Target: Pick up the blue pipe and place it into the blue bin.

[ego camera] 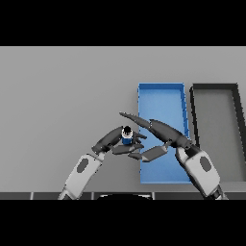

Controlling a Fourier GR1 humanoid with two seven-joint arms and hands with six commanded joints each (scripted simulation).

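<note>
The blue pipe [127,138] is a short blue piece with a dark, pale-rimmed top end, standing upright just left of the blue bin [161,96]. My left hand [111,138] comes in from the lower left, its thumb and fingers curled round the pipe. My right hand [166,133] reaches in from the lower right over the bin's left half. Its long fingers [137,118] stretch straight past the pipe's far side, and its thumb [153,153] lies below. The pipe's lower part is hidden by fingers.
A black bin [239,115] stands directly right of the blue bin, long side to long side. Bare grey table [62,96] spreads to the left and behind.
</note>
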